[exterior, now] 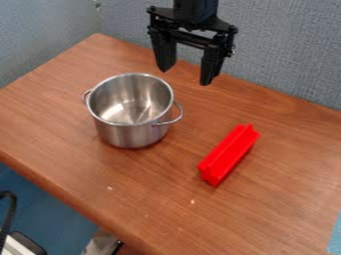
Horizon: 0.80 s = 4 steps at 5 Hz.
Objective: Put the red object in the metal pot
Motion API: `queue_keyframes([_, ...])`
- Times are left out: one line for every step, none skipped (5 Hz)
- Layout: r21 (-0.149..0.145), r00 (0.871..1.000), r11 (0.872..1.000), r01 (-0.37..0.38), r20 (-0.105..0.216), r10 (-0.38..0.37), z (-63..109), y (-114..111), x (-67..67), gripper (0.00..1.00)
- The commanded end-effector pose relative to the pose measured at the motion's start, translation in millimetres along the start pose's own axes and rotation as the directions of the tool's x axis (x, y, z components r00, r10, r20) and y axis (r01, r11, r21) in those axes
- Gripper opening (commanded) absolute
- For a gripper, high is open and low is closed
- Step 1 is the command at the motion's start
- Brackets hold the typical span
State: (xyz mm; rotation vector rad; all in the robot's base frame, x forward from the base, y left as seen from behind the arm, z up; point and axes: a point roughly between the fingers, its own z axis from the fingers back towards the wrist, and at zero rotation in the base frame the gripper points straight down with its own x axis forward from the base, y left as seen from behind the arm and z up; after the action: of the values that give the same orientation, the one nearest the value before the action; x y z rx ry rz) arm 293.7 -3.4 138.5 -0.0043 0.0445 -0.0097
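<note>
Red object [230, 153] lies flat on the wooden worktop [80, 85], ungrasped, its long axis running diagonally from near-left to far-right, groove uppermost. It sits to the right of the metal pot [132, 110] and apart from it, with bare wood between the two. Pot stands upright, interior showing nothing inside, one side handle visible at its right rim.

Hand [186, 67] hangs above the far part of the worktop, behind both items, fingers spread and holding nothing.

Assessment: the task appears to be at the approach stage; pick-up not yet made. The next move calls for travel forward and right over the block, wrist turned so the fingers straddle its narrow width, then descent and closure.
</note>
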Motion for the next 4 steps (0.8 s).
queue_keyframes([-0.001,1.000,1.000,0.000,-0.020,0.000,-7.1,-1,-1.1,1.00])
queue_keyframes([-0.003,0.997,0.998,0.067,-0.024,-0.067,-22.0,-22,-2.8,1.00])
queue_keyframes([-0.002,0.993,0.994,0.114,-0.026,-0.114,-41.4,-46,0.9,1.00])
queue_keyframes([0.014,0.986,0.986,0.165,-0.029,-0.165,-63.1,-64,1.5,1.00])
